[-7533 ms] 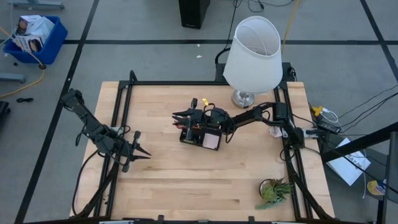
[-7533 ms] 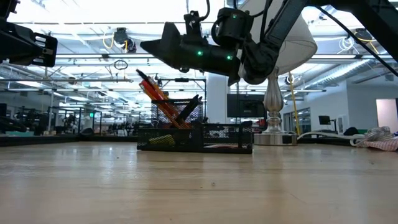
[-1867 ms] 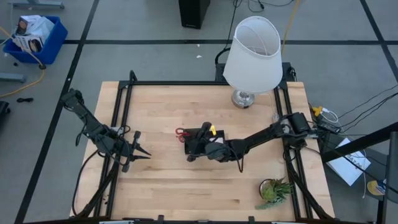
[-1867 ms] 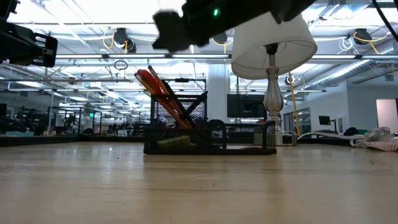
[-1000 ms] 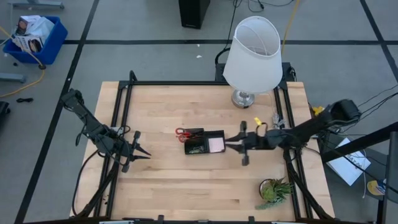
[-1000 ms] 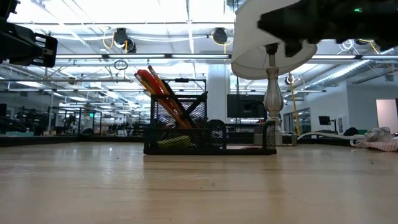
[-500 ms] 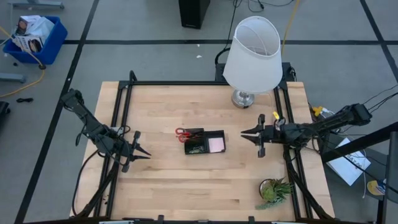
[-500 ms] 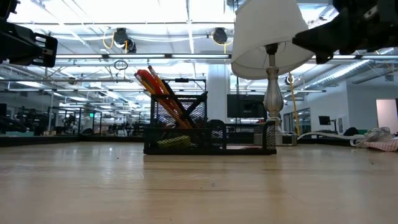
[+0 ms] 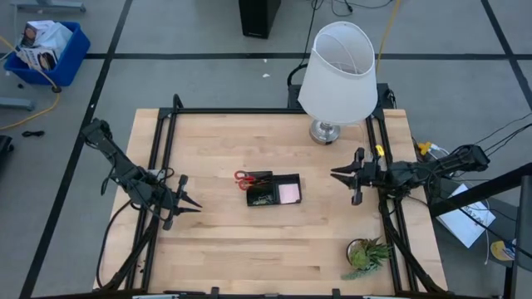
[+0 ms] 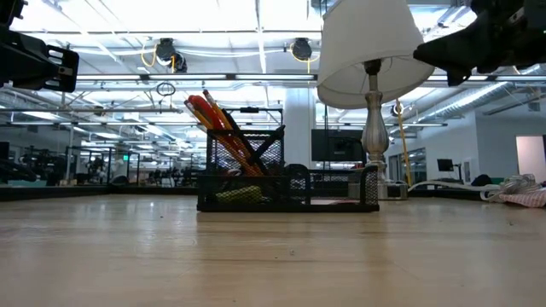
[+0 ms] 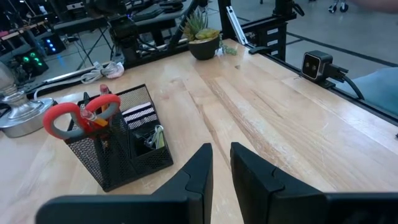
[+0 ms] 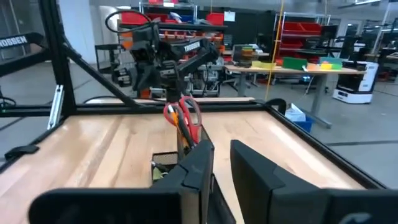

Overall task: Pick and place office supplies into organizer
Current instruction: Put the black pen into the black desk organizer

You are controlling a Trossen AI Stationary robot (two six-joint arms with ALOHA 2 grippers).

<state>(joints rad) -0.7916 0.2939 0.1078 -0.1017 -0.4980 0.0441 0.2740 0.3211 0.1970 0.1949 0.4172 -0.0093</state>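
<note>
The black mesh organizer (image 9: 273, 188) stands near the middle of the wooden desk (image 9: 216, 241), well apart from both arms. Its taller section, on the side toward the left arm, holds the red-handled scissors (image 9: 245, 177) upright with the handles on top, together with orange pencils (image 10: 223, 130) and thin black pens (image 10: 260, 147) that lean at angles above the rim. A lower compartment on the side toward the right arm holds the pink sticky-note pad (image 9: 288, 193); a small yellow-green piece (image 10: 236, 194) lies low inside the mesh.

The right hand (image 9: 345, 174) hovers above the desk's right edge, pointing toward the organizer, and carries nothing; its fingers are spread a little, with a narrow gap between them in the right wrist view. The left hand (image 9: 184, 202) hangs by the desk's left edge, also aimed at the organizer and empty, its fingers parted by a slim gap in the left wrist view.

A white-shaded lamp (image 9: 338, 71) stands at the far edge of the desk on the right arm's side, and a small green potted plant (image 9: 366, 256) sits at the near right corner.
</note>
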